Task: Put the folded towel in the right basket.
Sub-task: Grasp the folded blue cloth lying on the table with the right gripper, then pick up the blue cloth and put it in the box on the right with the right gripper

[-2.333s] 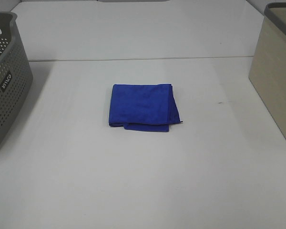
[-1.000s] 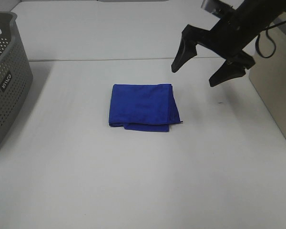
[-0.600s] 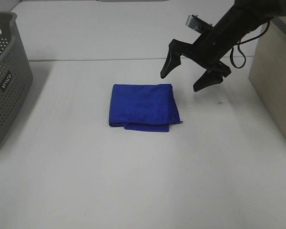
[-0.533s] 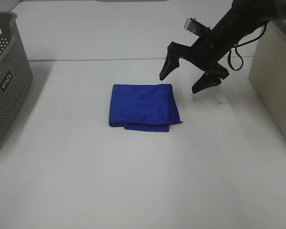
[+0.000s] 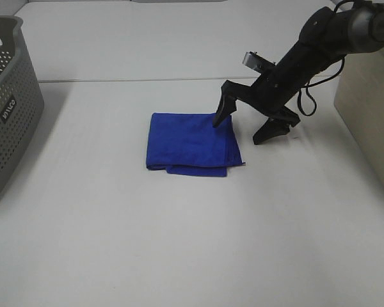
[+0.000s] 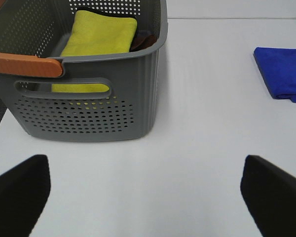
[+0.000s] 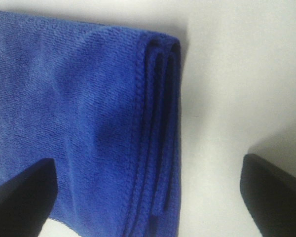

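The folded blue towel [image 5: 189, 142] lies flat in the middle of the white table [image 5: 179, 243]. My right gripper [image 5: 240, 130] is open and low over the towel's right edge: one fingertip stands over the towel's far right corner, the other over bare table to its right. In the right wrist view the towel [image 7: 79, 118] fills the left side, its layered edge between the spread fingers [image 7: 24, 195] of the gripper [image 7: 148, 197]. The beige right basket [image 5: 371, 128] stands at the right edge. My left gripper [image 6: 148, 197] is open and empty, near the grey basket [image 6: 89, 98].
The grey perforated basket [image 5: 6, 109] stands at the left edge and holds a yellow towel [image 6: 101, 34]. The blue towel also shows in the left wrist view [image 6: 283, 74], far from that gripper. A seam in the table [image 5: 134, 80] runs across behind the towel.
My right arm has come in from the upper right, moved left and down, and its open gripper now sits low at the towel's right edge. The towel has not moved.
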You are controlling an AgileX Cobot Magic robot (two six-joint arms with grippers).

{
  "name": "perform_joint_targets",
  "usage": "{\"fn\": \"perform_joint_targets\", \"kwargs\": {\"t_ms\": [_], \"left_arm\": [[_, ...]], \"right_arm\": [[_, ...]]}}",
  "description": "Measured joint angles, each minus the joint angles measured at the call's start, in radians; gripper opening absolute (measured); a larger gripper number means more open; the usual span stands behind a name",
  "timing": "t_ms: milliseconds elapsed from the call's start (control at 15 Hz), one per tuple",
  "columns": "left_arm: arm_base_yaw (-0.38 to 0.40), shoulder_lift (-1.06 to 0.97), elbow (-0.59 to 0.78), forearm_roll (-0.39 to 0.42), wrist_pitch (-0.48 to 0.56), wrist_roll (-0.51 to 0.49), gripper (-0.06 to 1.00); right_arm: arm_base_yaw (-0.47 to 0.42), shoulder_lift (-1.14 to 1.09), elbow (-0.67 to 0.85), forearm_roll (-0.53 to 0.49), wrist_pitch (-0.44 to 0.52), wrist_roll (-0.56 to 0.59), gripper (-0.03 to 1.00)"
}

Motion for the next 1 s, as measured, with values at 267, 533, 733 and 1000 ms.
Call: {"fn": "perform_joint_targets", "kwargs": {"t_ms": [267,533,733,1000], "left_arm": [[0.0,0.0,0.0,0.0,0.0,0.0,0.97],[0.0,0.0,0.0,0.0,0.0,0.0,0.97],[0.0,0.0,0.0,0.0,0.0,0.0,0.97],[0.0,0.0,0.0,0.0,0.0,0.0,0.97]], "right_arm": [[0.029,0.026,-0.017,0.052,0.001,-0.008,0.96],[0.186,0.059,-0.02,0.137,-0.081,-0.046,0.77],[0.257,0.08,-0.017,0.142,-0.158,-0.048,0.25],[0.267,0.083,-0.017,0.143,-0.171,-0.048,0.09]]}}
